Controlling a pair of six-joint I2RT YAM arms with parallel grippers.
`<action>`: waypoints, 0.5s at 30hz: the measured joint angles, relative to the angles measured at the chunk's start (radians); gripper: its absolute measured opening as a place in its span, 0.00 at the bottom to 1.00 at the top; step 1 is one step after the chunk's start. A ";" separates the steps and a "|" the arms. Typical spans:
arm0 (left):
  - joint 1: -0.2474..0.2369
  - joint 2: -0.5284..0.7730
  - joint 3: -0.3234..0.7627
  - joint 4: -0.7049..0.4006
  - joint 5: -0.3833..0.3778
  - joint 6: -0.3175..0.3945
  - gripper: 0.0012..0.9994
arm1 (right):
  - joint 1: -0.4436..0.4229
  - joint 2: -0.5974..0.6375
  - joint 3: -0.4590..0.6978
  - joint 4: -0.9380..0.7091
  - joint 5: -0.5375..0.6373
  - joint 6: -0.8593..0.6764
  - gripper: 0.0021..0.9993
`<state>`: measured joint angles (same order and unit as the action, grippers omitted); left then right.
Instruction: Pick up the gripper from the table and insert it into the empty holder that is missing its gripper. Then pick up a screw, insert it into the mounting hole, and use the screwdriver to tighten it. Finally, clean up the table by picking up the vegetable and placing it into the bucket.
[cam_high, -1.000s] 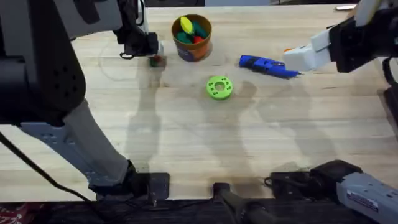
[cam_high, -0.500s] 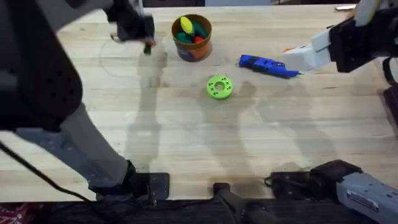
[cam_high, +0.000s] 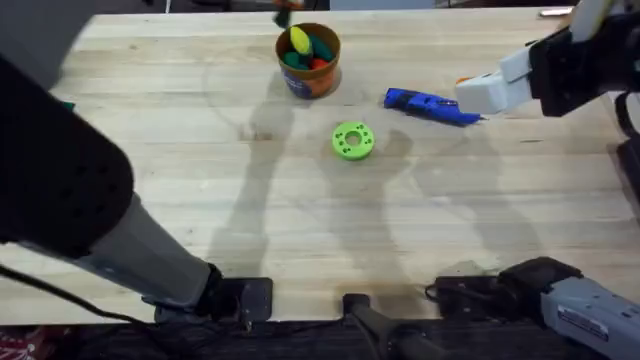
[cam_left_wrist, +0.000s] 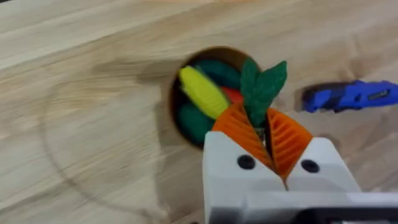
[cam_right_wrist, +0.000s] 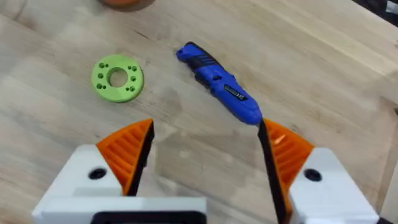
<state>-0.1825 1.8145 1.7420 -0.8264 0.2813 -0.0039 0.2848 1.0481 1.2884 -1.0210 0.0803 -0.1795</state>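
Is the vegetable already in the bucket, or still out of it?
Still out. The left gripper is shut on the vegetable, holding it above the bucket, which already contains other toy pieces.

The vegetable (cam_left_wrist: 261, 87) is mostly hidden between the left tool's (cam_left_wrist: 268, 138) pads, apparently leaves showing.

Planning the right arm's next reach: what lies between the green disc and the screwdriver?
Nothing: bare wood separates the green disc from the screwdriver in the overhead view.

The screwdriver (cam_right_wrist: 219, 83) bears small white lettering, too small to read.
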 joint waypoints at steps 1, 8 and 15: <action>-0.021 0.008 0.000 0.000 0.006 0.002 0.02 | 0.000 0.000 0.000 0.000 0.000 0.000 0.98; -0.093 0.056 -0.001 0.011 0.011 0.010 0.02 | 0.000 0.000 0.000 0.000 0.000 0.000 0.98; -0.095 0.108 -0.001 0.019 -0.008 0.012 0.02 | 0.000 0.000 0.000 0.000 0.000 0.000 0.98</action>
<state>-0.2779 1.9222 1.7409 -0.8078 0.2729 0.0082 0.2847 1.0481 1.2884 -1.0210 0.0807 -0.1795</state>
